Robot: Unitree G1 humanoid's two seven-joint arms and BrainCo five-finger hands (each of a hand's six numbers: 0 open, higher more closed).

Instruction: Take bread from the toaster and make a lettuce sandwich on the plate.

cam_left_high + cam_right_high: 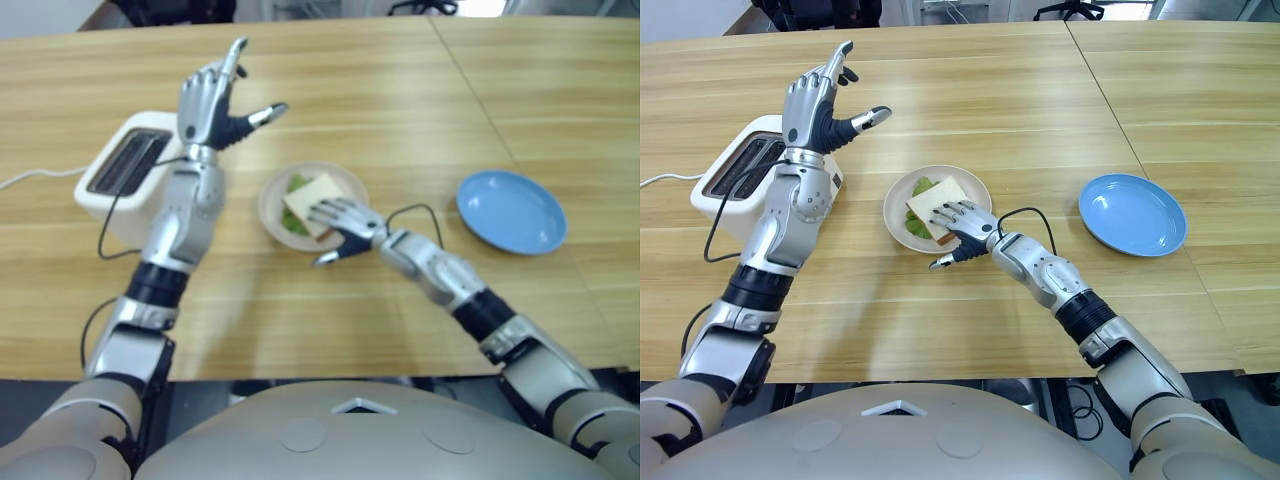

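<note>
A white toaster (122,172) with dark empty-looking slots stands at the left of the wooden table. A beige plate (273,192) in the middle holds green lettuce (297,184) with a bread slice (312,198) lying on top. My right hand (343,226) rests flat on the near edge of the bread, fingers spread and holding nothing. My left hand (212,98) is raised above the table beside the toaster, fingers extended and empty.
A blue plate (511,211) with nothing on it sits to the right. The toaster's white cord (35,175) trails off the left edge. Bare wood stretches across the far side of the table.
</note>
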